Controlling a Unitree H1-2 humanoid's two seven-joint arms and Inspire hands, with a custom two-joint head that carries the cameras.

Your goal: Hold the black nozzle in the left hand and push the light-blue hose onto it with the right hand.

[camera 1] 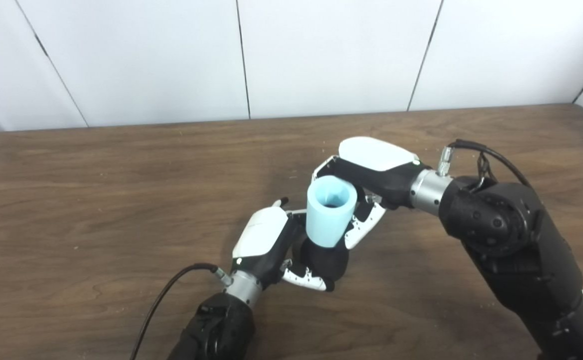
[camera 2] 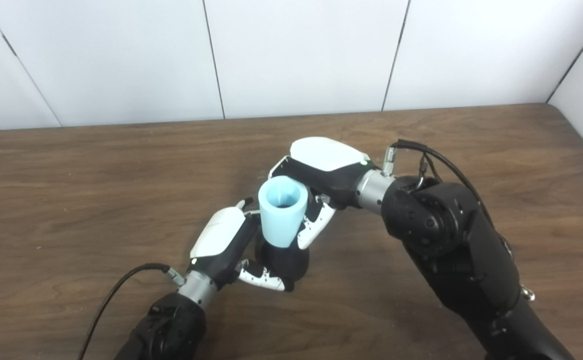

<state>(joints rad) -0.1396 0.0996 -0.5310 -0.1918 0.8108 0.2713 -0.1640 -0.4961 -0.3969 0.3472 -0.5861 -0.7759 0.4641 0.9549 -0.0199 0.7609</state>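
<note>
1. Left hand (camera 1: 271, 245) is closed round the black nozzle (camera 1: 324, 260), thumb wrapped across the front low down. Most of the nozzle is covered by fingers + hose; only a rounded dark lump shows, so its real shape can't be made out.
2. Light-blue hose (camera 1: 329, 215) is a short, wide tube piece, standing roughly upright w/ a slight tilt, open end facing up toward the cameras. Its bottom end sits on top of the nozzle, touching it. How far the nozzle goes inside is hidden by the hose wall; the dark spot seen down the bore could be nozzle or shadow, can't tell.
3. Right hand (camera 1: 366, 180) grips the hose from behind and from the right, fingers curled down its right side. The far side of the hose and the hand's contact there are out of sight.
4. All of this sits above the mid part of the wooden table (camera 1: 96, 200); whether the nozzle or left hand touches the tabletop isn't clear.
5. Both forearms are cut off at the bottom edge; a black cable (camera 1: 164, 295) runs from the left wrist out of frame.
6. White panelled wall (camera 1: 321, 55) behind table.
</note>
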